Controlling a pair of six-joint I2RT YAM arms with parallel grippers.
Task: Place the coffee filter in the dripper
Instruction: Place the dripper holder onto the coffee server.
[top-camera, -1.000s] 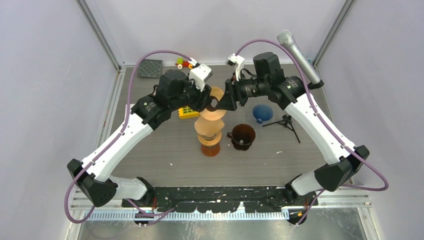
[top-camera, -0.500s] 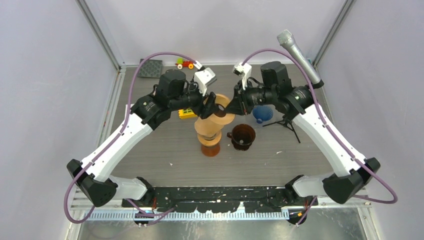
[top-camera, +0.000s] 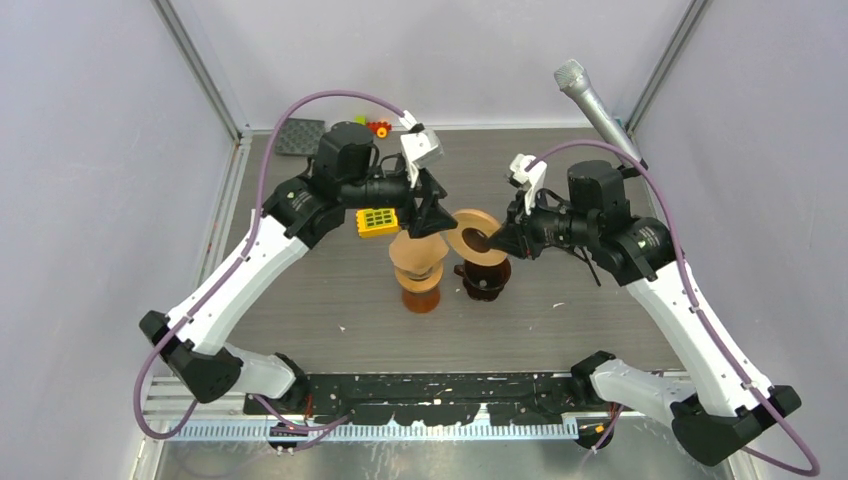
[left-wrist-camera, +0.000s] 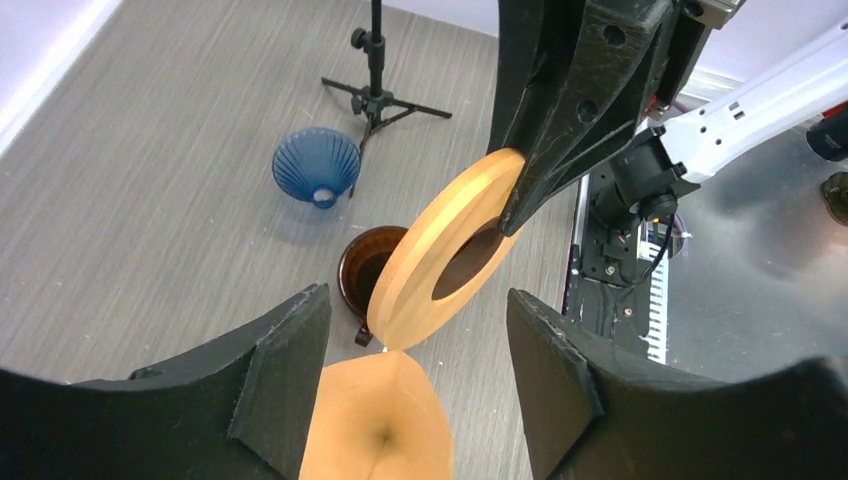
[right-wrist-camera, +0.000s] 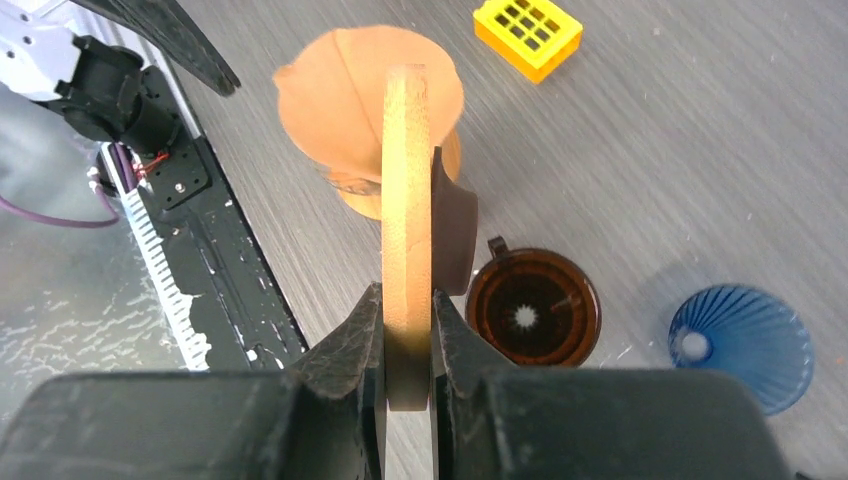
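A stack of tan paper coffee filters (top-camera: 418, 255) sits as a cone on a wooden stand. It also shows in the left wrist view (left-wrist-camera: 375, 420) and the right wrist view (right-wrist-camera: 345, 95). My left gripper (top-camera: 428, 215) hangs open just above the cone, its jaws wide on either side (left-wrist-camera: 420, 390). My right gripper (top-camera: 495, 240) is shut on a wooden ring (top-camera: 468, 230), held on edge (right-wrist-camera: 407, 180) between the stack and the brown glass dripper (top-camera: 487, 275). The dripper (right-wrist-camera: 533, 305) stands empty on the table, and it also shows in the left wrist view (left-wrist-camera: 360, 265).
A blue ribbed dripper (left-wrist-camera: 316, 167) lies right of the brown one. A small black tripod (left-wrist-camera: 378, 85) and a microphone (top-camera: 595, 100) are at the back right. A yellow block (top-camera: 377, 219), a grey pad (top-camera: 300, 136) and a small toy (top-camera: 378, 127) are at the back left.
My right gripper has taken the wooden ring from my left one and carried it right and down, away from the filter stack, to beside the brown dripper. My left gripper has parted from the ring and stays over the stack.
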